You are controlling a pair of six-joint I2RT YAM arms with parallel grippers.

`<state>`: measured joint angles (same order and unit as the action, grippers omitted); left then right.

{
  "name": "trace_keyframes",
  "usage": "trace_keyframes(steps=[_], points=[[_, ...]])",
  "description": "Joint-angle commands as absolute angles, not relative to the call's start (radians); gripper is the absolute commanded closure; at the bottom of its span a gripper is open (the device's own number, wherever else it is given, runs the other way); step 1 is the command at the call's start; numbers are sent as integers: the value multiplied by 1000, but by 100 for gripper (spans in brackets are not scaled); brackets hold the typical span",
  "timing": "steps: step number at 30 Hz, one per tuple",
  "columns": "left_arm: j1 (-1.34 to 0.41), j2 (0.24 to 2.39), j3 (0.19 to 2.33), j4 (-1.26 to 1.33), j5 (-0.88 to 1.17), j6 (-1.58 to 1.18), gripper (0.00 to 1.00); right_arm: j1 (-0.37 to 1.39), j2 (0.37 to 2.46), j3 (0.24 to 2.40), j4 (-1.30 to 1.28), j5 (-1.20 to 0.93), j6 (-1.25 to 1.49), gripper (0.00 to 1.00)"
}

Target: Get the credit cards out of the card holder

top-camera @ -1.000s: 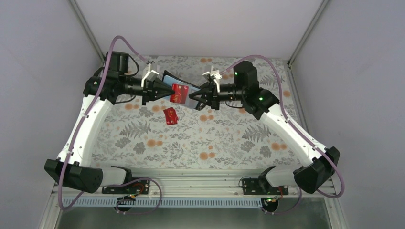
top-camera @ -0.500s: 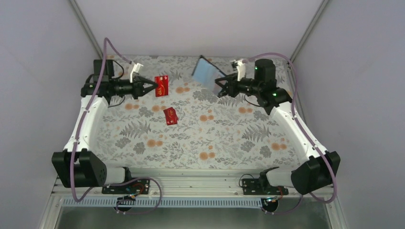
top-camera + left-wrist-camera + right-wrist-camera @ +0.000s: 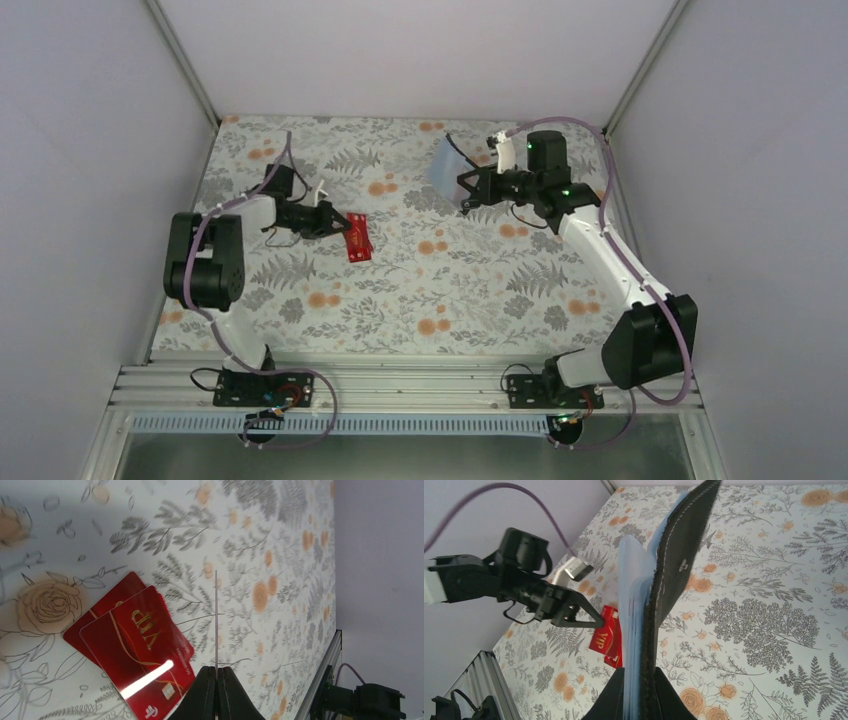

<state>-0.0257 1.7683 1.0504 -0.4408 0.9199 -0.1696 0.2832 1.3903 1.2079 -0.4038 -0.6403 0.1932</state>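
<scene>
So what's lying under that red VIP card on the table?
A second red card peeks out from beneath the VIP card along one long edge. The rest is covered, so its print can't be seen.

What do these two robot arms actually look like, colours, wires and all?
Both the left arm and right arm have smooth white links joined by chunky black joints. A mauve cable loops along each. Small green lights glow on the right one. The left gripper and right gripper are black, tapering to two slim pointed fingers, with a white block behind.

Overhead plus wrist close-ups; shared cards [image 3: 358, 240]
</scene>
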Motion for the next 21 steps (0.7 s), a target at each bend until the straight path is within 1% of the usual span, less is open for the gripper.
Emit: trace_keyframes(steps=[1, 3, 4, 5, 7, 8, 9, 10, 11, 13, 16, 19, 20, 21], points=[[-49, 1874, 1065, -385, 896, -245, 98, 287, 1411, 1213, -400, -668, 183, 96], [-48, 1902, 1073, -396, 854, -243, 97, 289, 1418, 1217, -402, -679, 178, 96], [-48, 1906, 1071, -401, 835, -239, 95, 289, 1421, 1221, -405, -690, 175, 96], [-48, 1904, 1068, -405, 821, -239, 88, 290, 1423, 1225, -407, -704, 171, 96], [-49, 1882, 1054, -403, 816, -239, 62, 290, 1422, 1233, -410, -736, 169, 96], [-49, 1863, 1047, -403, 815, -239, 44, 291, 1421, 1236, -410, -745, 167, 96], [-49, 1839, 1039, -405, 811, -238, 32, 293, 1417, 1241, -412, -749, 166, 96], [-49, 1813, 1035, -409, 803, -235, 23, 296, 1417, 1246, -418, -756, 163, 96], [-49, 1782, 1033, -418, 792, -231, 17, 298, 1417, 1256, -426, -761, 160, 96], [-48, 1719, 1041, -440, 767, -214, 11, 308, 1418, 1271, -443, -782, 148, 96], [-48, 1612, 1085, -469, 775, -161, 9, 328, 1412, 1290, -461, -845, 115, 96], [-48, 1545, 1184, -525, 903, -24, 7, 361, 1397, 1310, -482, -895, 65, 96], [-50, 1530, 1226, -559, 969, 48, 6, 372, 1391, 1316, -488, -896, 49, 96], [-58, 1521, 1270, -644, 1021, 149, 1, 384, 1386, 1323, -496, -890, 35, 96]])
